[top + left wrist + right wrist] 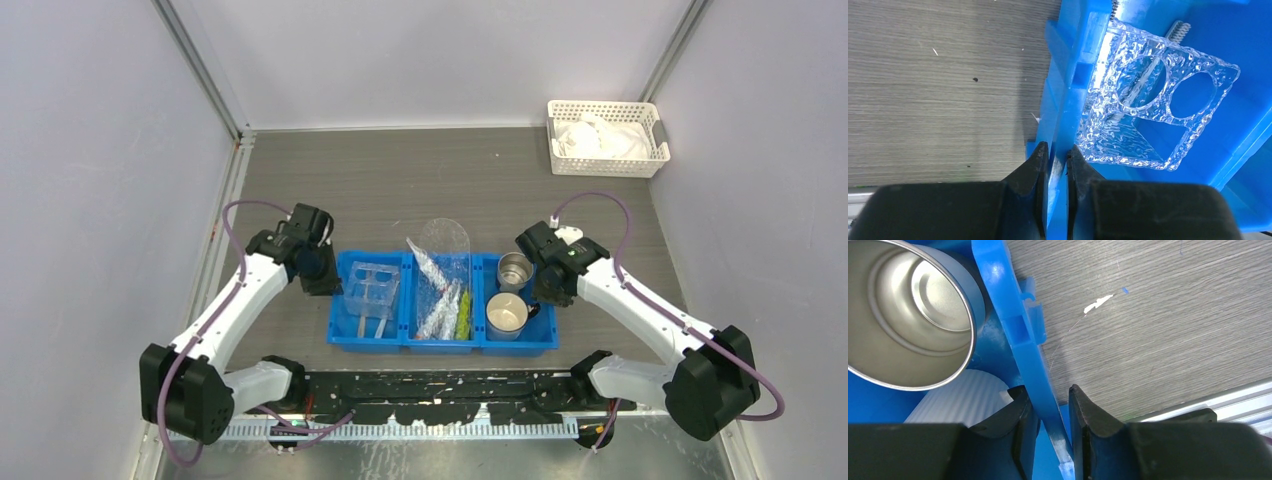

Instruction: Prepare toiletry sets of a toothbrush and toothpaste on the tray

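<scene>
Left hand [325, 285] and right hand [545, 295] flank the bin [440, 348] from above; tray [372, 290] in its left compartment, sets [440, 300] in the middle. Left wrist: we clench its wall. Right wrist: jaws straddle, one side gapped; we'd clamp fully, then lift level.

A robotics lab cell: white panel walls [440, 60], aluminium framing [200, 70], grey wood-grain table [400, 180].

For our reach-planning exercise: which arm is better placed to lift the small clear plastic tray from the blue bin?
Probably left: left gripper clamps the blue plastic bin beside the clear plastic tray; right gripper sits by the steel cups.
</scene>
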Available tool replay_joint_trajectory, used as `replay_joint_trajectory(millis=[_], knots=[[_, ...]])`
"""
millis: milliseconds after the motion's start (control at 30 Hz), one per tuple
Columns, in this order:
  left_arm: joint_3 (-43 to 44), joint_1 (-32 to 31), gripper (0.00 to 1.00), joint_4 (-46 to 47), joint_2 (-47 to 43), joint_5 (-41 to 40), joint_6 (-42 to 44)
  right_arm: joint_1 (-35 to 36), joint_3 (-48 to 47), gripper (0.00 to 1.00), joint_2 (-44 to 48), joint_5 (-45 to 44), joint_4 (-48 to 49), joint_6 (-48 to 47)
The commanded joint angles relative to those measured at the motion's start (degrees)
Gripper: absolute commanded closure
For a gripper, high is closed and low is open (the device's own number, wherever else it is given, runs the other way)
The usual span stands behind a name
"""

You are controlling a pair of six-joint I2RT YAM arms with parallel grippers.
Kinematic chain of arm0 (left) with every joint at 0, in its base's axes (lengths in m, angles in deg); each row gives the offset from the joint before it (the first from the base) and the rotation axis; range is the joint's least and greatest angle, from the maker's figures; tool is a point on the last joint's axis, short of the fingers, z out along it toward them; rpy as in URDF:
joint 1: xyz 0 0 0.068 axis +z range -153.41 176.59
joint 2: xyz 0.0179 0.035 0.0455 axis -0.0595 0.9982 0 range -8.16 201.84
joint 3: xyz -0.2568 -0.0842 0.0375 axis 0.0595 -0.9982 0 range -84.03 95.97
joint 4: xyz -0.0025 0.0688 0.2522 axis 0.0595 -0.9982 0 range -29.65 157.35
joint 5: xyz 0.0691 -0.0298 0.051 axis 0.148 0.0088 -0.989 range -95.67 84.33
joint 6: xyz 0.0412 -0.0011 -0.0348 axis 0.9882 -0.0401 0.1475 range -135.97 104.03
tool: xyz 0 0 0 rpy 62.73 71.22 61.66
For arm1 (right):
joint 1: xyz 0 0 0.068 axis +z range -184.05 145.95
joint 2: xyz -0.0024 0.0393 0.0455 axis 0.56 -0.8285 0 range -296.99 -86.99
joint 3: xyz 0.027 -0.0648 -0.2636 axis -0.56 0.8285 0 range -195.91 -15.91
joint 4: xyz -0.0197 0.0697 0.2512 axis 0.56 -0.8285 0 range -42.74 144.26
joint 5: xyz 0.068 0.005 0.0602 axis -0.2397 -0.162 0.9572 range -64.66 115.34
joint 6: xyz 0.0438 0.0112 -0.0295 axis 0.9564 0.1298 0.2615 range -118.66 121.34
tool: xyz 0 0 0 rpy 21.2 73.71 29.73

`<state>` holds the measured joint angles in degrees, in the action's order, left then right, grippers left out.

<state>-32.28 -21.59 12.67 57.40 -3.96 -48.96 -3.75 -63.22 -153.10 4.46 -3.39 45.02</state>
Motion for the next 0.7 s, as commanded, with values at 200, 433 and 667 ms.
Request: replay_joint_trajectory(millis=[200,433,667], knots=[[7.3,0.4,0.99,8.4,15.4,-6.8,-1.4,0.2,-1.7,0.87,-2.8,-4.8,6.8,2.0],[19.6,1.6,0.99,11.0,27.9,-6.9,-1.0,-0.9,-5.2,0.88,-9.5,-7.3,10.7,1.0],[28.8,3.3,0.99,10.5,35.1,-5.5,0.1,-3.7,-8.7,0.93,-11.8,-7.7,11.4,0.1]])
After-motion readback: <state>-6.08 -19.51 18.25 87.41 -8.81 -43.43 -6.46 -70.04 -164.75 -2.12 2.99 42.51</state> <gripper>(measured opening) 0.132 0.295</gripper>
